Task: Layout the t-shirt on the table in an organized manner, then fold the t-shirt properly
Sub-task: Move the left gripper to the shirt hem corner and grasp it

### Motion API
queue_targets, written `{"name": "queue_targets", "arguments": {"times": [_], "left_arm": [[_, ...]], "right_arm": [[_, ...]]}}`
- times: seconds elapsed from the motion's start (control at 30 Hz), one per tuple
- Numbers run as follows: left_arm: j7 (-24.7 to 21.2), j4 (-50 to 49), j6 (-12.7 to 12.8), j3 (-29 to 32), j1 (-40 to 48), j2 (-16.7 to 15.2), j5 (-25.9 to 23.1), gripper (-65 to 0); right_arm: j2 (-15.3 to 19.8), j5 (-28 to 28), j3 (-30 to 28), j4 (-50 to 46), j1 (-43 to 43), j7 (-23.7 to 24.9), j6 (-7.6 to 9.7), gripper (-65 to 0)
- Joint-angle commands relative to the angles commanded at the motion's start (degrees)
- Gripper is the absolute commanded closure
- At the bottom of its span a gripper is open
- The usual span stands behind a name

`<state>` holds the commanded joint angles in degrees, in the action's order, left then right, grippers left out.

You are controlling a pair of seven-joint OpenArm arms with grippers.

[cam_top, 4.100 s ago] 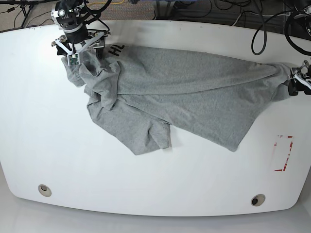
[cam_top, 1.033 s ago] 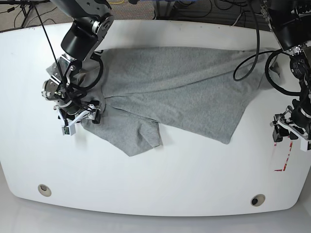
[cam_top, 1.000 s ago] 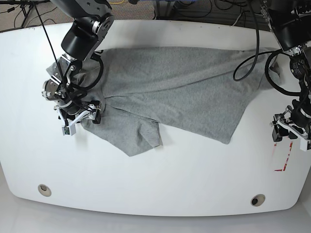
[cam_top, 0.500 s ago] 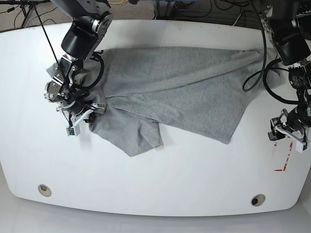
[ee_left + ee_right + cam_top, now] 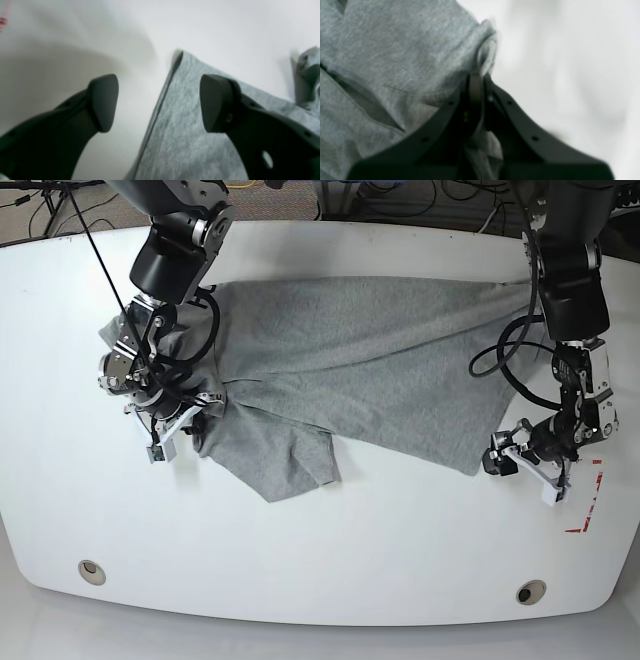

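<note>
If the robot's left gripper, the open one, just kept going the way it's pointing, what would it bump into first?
Most likely the t-shirt: its hemmed corner lies between the open fingers of the left gripper, with the white table beyond. Depth is hard to judge.

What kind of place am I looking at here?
Probably a robotics lab or test bench: two robot arms work a t-shirt on a bare white table, with loose cables behind it.

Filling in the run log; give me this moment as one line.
left gripper: open, at t-shirt hem corner | right gripper: shut on t-shirt fold | t-shirt: crumpled, unfolded on table
</note>
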<state>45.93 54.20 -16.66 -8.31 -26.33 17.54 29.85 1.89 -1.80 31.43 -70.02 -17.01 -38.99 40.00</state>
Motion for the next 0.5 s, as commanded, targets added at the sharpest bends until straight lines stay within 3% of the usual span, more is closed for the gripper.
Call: {"name": "queue_targets", "arguments": {"times": [0.27,0.5], "left_arm": [[-1.9,-4.3,0.0,0.6,-0.3,-1.9,0.0,-47.9],[-1.9,-4.0,0.0,6.3,0.1,-2.9,0.3,-47.4]], "right_arm": [[0.0,0.0,0.1,0.0,0.0,0.0,0.00,0.0],[0.1,0.0,0.2,-0.1,0.0,0.0,0.00,0.0]]}}
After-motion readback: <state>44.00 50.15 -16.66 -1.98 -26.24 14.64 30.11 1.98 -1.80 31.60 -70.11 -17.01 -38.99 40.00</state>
